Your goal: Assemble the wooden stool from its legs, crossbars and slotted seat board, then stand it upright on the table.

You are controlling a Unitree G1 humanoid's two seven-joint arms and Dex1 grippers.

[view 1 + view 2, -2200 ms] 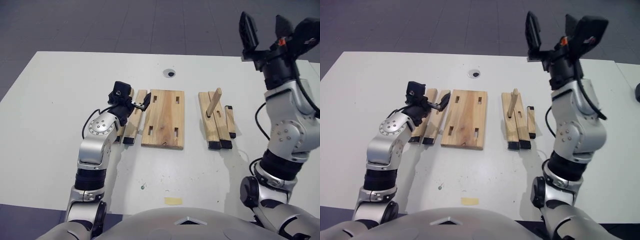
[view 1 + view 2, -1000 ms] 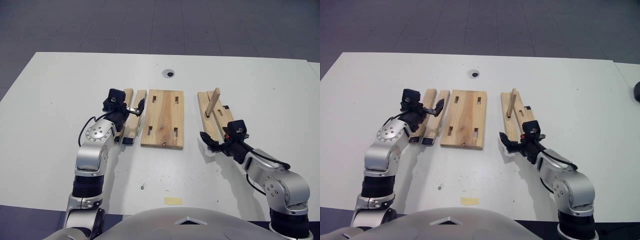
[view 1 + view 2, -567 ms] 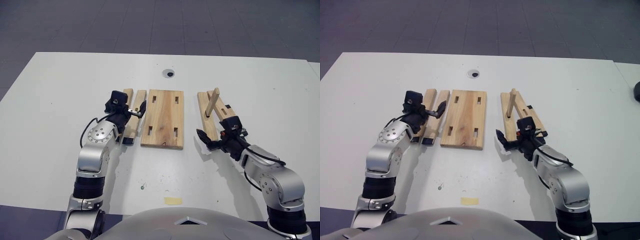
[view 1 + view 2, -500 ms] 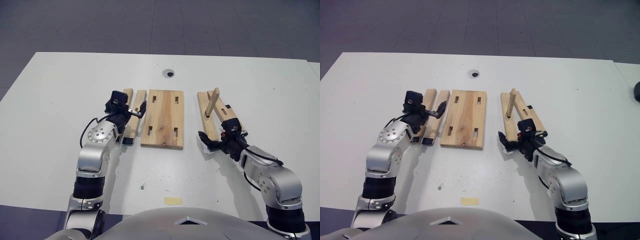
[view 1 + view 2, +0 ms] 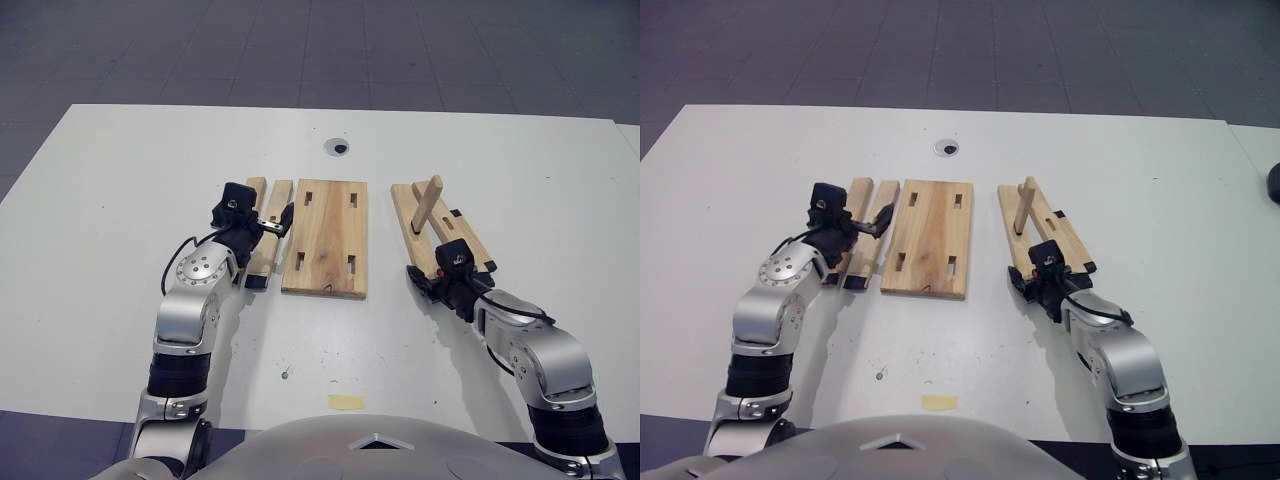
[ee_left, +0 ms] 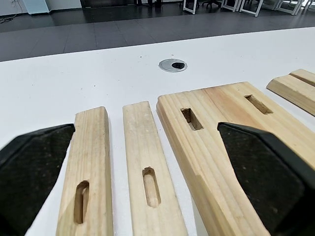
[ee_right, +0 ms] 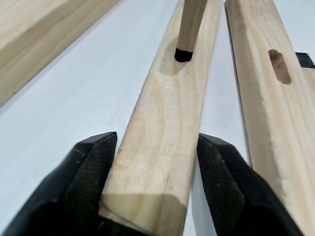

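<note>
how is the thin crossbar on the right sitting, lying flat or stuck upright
Stuck in, tilted: the crossbar rises at a slant from a slot in the leg.

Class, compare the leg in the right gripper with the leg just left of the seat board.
The right leg holds a tilted crossbar; the left leg has an empty slot. The right gripper clasps the right leg; the open left gripper hovers above the left leg. Both lie flat.

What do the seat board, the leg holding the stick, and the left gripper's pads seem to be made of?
Seat board: pale wood, seemingly unvarnished; grain lines show on its face. Leg: the same light wood, matte, with grain lines and a rough-cut end. Pads of the left gripper: black, matte and speckled, perhaps rubber or plastic.
</note>
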